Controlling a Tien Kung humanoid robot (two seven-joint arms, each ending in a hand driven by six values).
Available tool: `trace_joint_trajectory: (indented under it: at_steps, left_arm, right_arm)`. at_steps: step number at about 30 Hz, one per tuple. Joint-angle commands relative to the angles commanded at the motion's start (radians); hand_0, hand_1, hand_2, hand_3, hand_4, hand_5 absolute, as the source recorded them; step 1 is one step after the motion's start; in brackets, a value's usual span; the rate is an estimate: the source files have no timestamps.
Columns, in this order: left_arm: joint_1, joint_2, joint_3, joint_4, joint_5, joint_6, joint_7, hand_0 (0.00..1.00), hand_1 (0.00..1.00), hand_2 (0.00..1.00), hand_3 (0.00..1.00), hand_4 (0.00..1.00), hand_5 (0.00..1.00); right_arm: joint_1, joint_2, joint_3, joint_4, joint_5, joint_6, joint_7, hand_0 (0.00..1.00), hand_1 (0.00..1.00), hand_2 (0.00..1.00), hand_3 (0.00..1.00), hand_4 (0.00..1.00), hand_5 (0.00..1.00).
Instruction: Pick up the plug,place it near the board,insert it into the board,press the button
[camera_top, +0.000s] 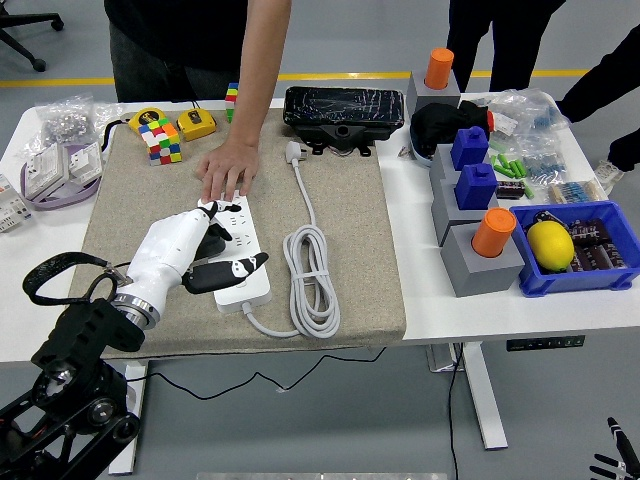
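Note:
The white power strip (240, 255) lies on the grey felt mat (350, 230). Its own white cable (312, 285) is coiled to the right and ends in a white plug (293, 152) lying loose at the mat's far edge. My left hand (215, 255), white with black fingers, rests over the strip's near half. Most fingers are curled and one black digit stretches across the strip; I see nothing held. A person's hand (228, 170) presses flat on the strip's far end. Only a sliver of my right hand (612, 455) shows, at the bottom right corner below the table.
A black case (345, 108) sits on the mat's far edge. Grey blocks with blue and orange pegs (480, 240) and a blue bin holding a lemon (565, 250) crowd the right. Puzzle cubes (160, 140) and bagged parts (60, 165) lie at the left.

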Motion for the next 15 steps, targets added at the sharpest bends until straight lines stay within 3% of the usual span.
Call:
trace_joint_trajectory:
  at_steps: [2,3,11,15]
  left_arm:
    - [-0.003,0.002,-0.002,0.000,0.023,-0.064,0.015,0.224,0.203,0.263,0.799,0.582,0.018]
    - [-0.004,0.003,-0.002,0.000,0.026,-0.083,0.019,0.183,0.066,0.156,0.781,0.613,0.002]
    - [-0.013,0.009,-0.012,0.000,0.037,-0.282,0.086,0.159,0.049,0.148,0.784,0.643,0.002]
    - [-0.014,0.009,-0.012,0.000,0.022,-0.339,0.101,0.159,0.047,0.147,0.769,0.647,0.002]
  right_arm:
    - [0.000,-0.001,0.002,0.000,-0.002,0.000,-0.001,0.746,0.631,0.614,0.642,0.998,0.998]
    - [0.000,-0.001,0.002,0.000,-0.002,0.000,-0.001,0.745,0.631,0.615,0.642,0.998,0.998]
    - [0.003,-0.001,0.002,0.000,0.000,0.000,0.000,0.746,0.631,0.615,0.642,0.998,0.998]
    - [0.003,-0.001,0.004,0.000,-0.002,0.001,-0.001,0.745,0.631,0.615,0.642,0.998,0.998]
